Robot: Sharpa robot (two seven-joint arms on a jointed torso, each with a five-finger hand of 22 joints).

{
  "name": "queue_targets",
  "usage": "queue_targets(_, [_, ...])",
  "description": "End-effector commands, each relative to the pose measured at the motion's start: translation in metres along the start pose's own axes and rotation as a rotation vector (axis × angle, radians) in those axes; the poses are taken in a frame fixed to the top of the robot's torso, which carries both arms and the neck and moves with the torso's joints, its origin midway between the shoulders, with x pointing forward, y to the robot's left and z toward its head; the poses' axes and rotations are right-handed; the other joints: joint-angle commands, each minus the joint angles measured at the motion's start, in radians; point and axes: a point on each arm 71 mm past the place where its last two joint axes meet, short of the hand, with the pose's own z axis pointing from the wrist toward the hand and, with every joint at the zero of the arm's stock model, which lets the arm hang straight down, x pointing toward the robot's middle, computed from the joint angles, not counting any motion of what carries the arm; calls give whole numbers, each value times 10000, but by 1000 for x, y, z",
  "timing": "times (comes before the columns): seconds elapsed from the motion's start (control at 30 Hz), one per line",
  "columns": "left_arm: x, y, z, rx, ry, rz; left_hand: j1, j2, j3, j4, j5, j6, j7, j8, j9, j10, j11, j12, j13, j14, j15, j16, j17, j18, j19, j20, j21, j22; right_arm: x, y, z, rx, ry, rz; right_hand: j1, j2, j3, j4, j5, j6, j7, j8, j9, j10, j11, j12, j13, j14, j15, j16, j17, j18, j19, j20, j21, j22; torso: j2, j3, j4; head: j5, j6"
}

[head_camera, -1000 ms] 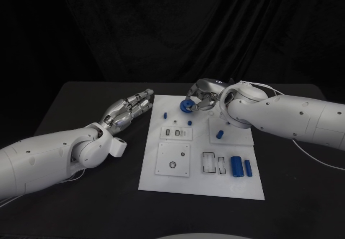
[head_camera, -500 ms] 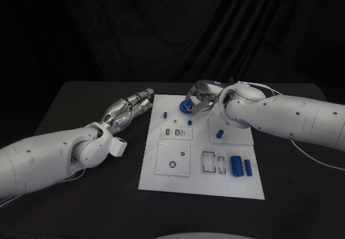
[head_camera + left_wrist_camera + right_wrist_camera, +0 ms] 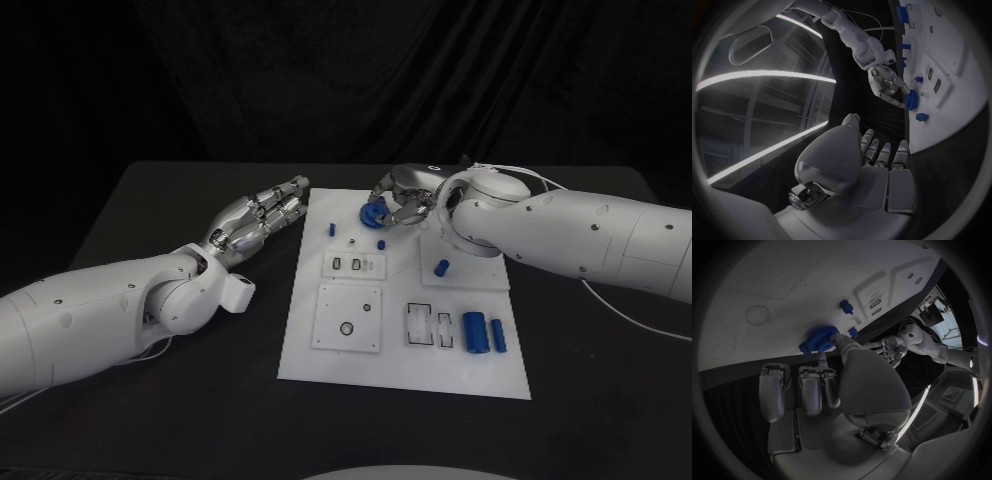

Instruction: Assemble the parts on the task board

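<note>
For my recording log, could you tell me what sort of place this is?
Probably a robotics lab test bench: a black table before a dark backdrop, a white task board with slots and small blue parts, and the right hand holding a blue gear.

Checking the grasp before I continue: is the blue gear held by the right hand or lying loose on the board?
Held. The right hand pinches the blue gear between its fingertips over the task board.

Two bulky white arms with smooth rounded shells, dotted with small dark screw holes; thin white cable looped along the right arm (image 3: 577, 235); silver segmented left hand (image 3: 260, 216) and right hand (image 3: 404, 197); boxy white block at the left wrist
</note>
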Motion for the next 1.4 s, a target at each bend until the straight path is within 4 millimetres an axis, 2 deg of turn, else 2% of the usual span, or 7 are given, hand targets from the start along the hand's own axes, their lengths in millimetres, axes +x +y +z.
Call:
queue_targets(0.03, [2, -1, 0, 207, 143, -79, 14, -32, 70, -6, -5, -35, 54, 51, -5, -7, 102, 4, 11, 12, 88, -28, -8, 101, 13, 58, 42, 16, 3, -2, 0, 265, 298, -94, -63, -99, 72, 14, 22, -154, -13, -72, -130, 1070, -65, 27, 2632, 1073, 31, 29, 2634, -64, 609, 12, -66, 2406, -2, 4, 2, 1, -21])
queue_targets(0.43, [2, -1, 0, 199, 145, -88, 14, -32, 70, -6, -5, -35, 54, 51, -5, -7, 102, 4, 11, 12, 88, -28, -8, 101, 13, 58, 42, 16, 4, -1, 1, 341, 383, -108, -20, -28, 196, -104, 16, -735, -73, -70, -687, 1070, -128, 27, 2632, 1073, -26, 29, 2634, -46, 560, -41, -134, 2381, 2, 4, -12, 17, -43])
queue_targets(0.57, [2, -1, -1, 198, 137, -85, 12, -28, 78, -7, -2, -19, 66, 56, -2, -4, 108, 10, 12, 14, 90, -26, -7, 102, 16, 62, 44, 17, 4, -1, 1, 347, 380, -105, -49, -54, 182, -129, 11, -897, -40, -71, -828, 1070, -116, 27, 2632, 1073, -24, 29, 2634, -39, 542, -47, -160, 2372, -2, 1, -6, 21, -57])
queue_targets(0.87, [1, -2, -2, 199, 119, -80, 12, -28, 78, -7, -2, -19, 66, 56, -2, -4, 108, 10, 12, 14, 90, -26, -7, 102, 16, 62, 44, 17, -2, -2, -3, -10, -364, -3, -64, -44, 184, -132, 12, -870, -52, -30, -877, 1070, -117, 27, 2632, 1073, -23, 29, 2634, -41, 548, -47, -151, 2375, -2, 6, -7, 65, -84])
queue_targets(1.07, [-1, -2, -4, 199, 44, -39, 12, -27, 85, -8, 2, 4, 78, 63, 1, 3, 117, 25, 15, 17, 89, -24, -6, 103, 18, 65, 47, 18, -11, -3, -13, -593, -1235, 103, -196, -36, 145, -50, 8, -637, -44, 52, -971, 1070, -124, 27, 2632, 1073, -35, 29, 2634, -48, 568, -56, -127, 2384, -2, 5, -7, 134, -35])
queue_targets(1.23, [-2, -1, -6, 190, -10, -26, 10, -32, 87, -9, 10, 17, 80, 68, 3, 8, 121, 35, 17, 19, 87, -23, -5, 104, 19, 66, 48, 19, -29, -4, -30, -936, -1653, 116, -351, -64, 78, 69, 4, -509, -6, 70, -1051, 1070, -100, 27, 2632, 1073, -21, 29, 2634, -60, 599, -51, -85, 2399, -4, 6, -3, 119, -6])
queue_targets(1.4, [-2, 2, -7, 170, -42, -31, 9, -36, 87, -9, 22, 20, 81, 70, 4, 11, 122, 42, 19, 20, 84, -23, -4, 104, 19, 66, 47, 18, -45, -14, -52, -826, -1650, -14, -502, -96, 3, 205, 4, -441, 29, 62, -1135, 1070, -73, 27, 2632, 1073, -4, 29, 2634, -83, 658, -39, -4, 2429, -9, 11, -11, 78, 101])
